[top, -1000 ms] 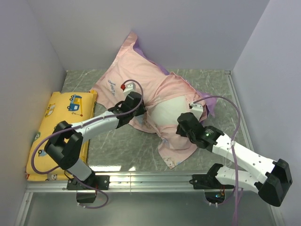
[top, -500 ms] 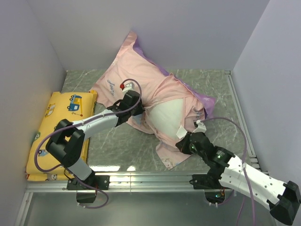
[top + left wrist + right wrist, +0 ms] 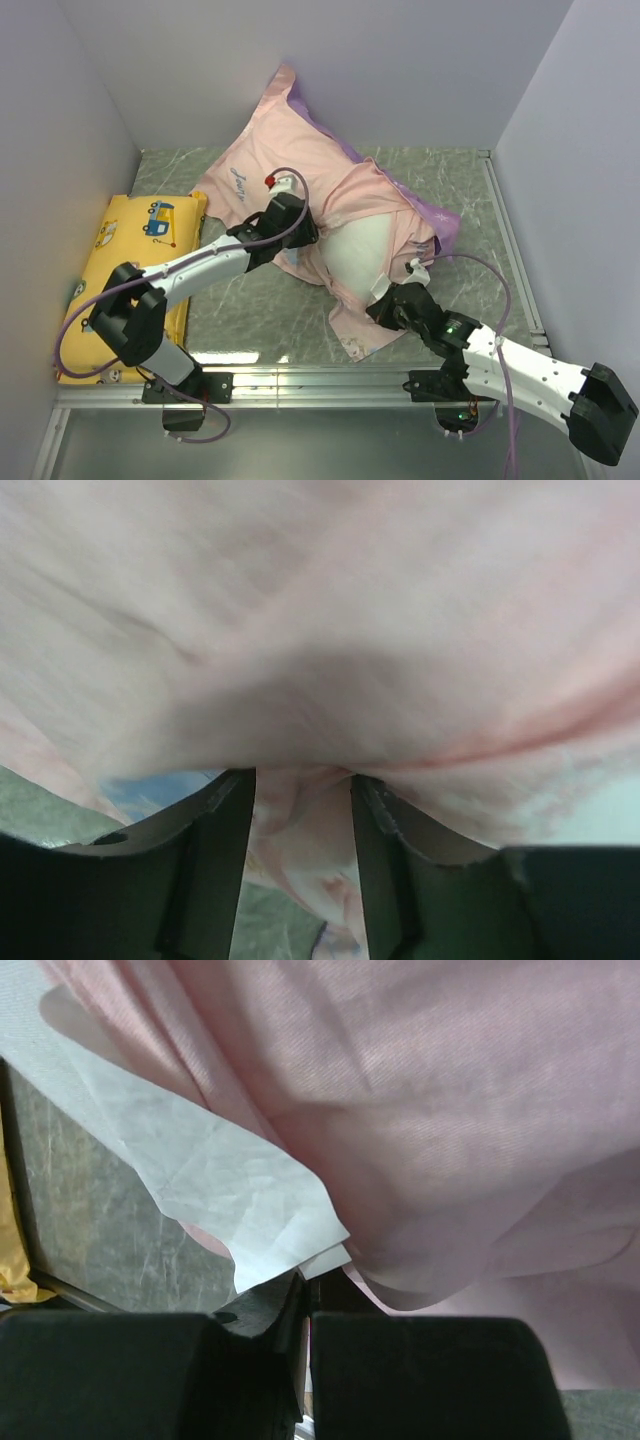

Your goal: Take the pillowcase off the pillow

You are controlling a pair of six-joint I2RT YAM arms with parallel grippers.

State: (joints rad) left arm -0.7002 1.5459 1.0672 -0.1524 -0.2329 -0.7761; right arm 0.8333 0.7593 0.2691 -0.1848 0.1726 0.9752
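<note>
The right arm's fingers are clenched on a corner of the large, plain white puffy pillow. Its papery, crinkled shell folds to a point that disappears into the slit between them. I take that grip as the anchor, holding the filling while the cover is drawn the other way. Just above and beyond those fingers hangs the thin pink fabric pillowcase, turned pale side out, soft and finely woven, with a purple edge peeping out further on. It is bunched about the pillow's far half and the near white end is bare, so the job looks partly done. The left arm's fingers stand apart, with a fold of the same pink cloth running down between them and more draped over their tips; whether they actually pinch it I cannot tell. Well off to the outer side of the left arm's fingers, a yellow vehicle-print cushion lies against the wall on the grey marbled surface
</note>
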